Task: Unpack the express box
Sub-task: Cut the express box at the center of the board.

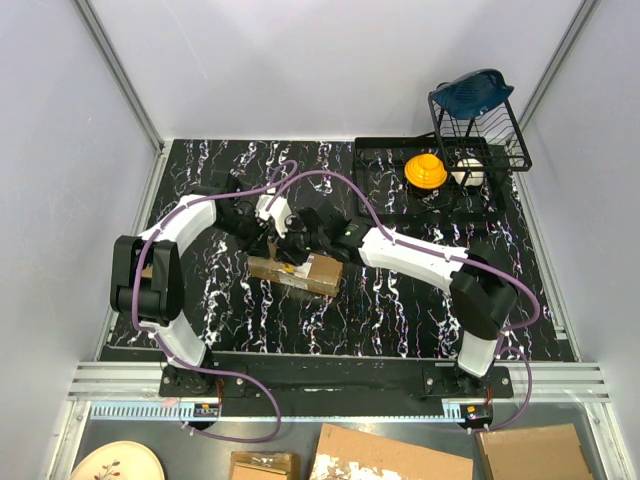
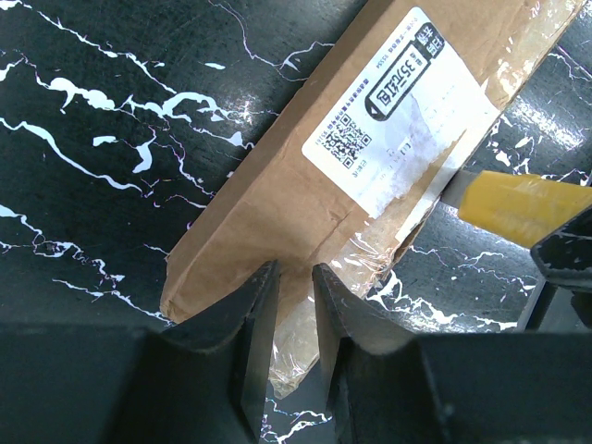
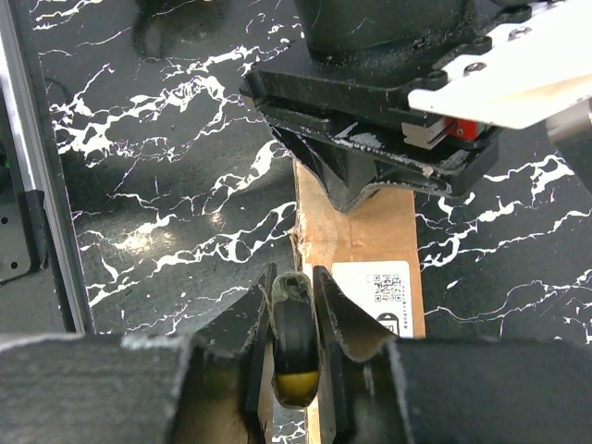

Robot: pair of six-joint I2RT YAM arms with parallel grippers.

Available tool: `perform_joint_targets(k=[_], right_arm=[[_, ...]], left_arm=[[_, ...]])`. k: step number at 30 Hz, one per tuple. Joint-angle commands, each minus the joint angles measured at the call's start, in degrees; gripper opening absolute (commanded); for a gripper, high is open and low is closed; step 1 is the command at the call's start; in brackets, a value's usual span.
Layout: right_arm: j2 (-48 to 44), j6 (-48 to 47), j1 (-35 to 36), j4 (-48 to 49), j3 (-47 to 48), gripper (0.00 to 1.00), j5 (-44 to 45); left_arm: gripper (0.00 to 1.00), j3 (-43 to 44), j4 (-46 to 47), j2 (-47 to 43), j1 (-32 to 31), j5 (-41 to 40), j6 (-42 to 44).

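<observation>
Fingers drawn almost together, the left gripper [image 2: 294,277] rests its tips on one end of the express box [image 1: 297,272]. The black marbled table [image 1: 400,320] carries the taped brown box lying flat at its middle, where the two wrists meet. The right gripper [image 3: 294,276] clamps a yellow-and-black utility knife [image 3: 296,338], blade against the edge of the box's white shipping label [image 2: 398,111].

The counter [image 1: 260,320], black with white marble veining, carries the express box [image 1: 300,272], lying flat directly beneath both pairs of jaws. A black wire rack [image 1: 385,200] stands on it, well beyond and right of them.
</observation>
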Motion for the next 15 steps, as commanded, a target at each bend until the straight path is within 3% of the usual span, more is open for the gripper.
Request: perform_joint_targets(k=[1, 15], right_arm=[[-0.9, 2.8, 1.2, -4.8, -4.4, 0.0, -4.5], [-3.0, 3.7, 1.2, 2.0, -10.1, 0.0, -6.2]], left_arm=[[0.29, -2.2, 1.4, 4.6, -0.4, -6.6, 2.2], [0.29, 0.0, -0.8, 4.5, -0.4, -6.7, 1.9]])
